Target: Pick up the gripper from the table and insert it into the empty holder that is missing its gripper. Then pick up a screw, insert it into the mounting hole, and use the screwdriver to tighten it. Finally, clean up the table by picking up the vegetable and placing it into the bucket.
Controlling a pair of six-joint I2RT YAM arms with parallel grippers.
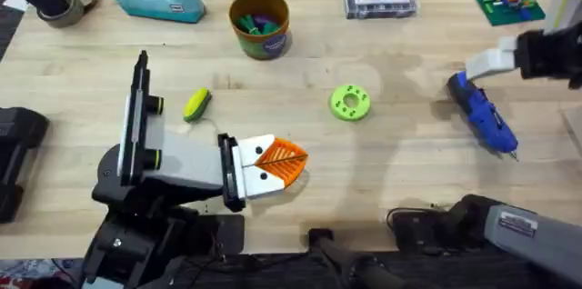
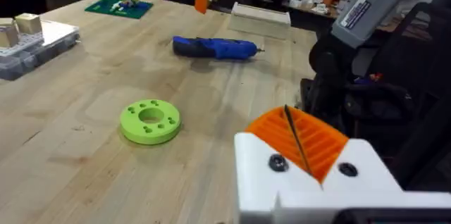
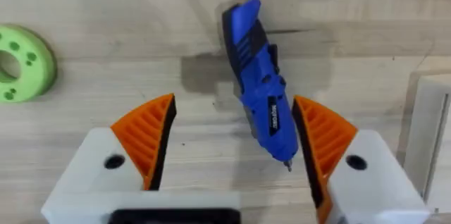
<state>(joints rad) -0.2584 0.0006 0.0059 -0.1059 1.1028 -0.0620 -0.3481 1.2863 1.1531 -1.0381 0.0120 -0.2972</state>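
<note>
— Overhead, we found the screwdriver [image 1: 484, 118] lying flat at the table's right side, its long axis running from the far butt to a tip pointing near and right. Which arm was closer?

— The right gripper [image 3: 232, 143]. We saw it hovering directly above the tool, pads spread wide and empty, the blue body lying between them and slightly askew. The left gripper [image 2: 299, 143], pads pressed together on nothing, sat well apart.
</note>
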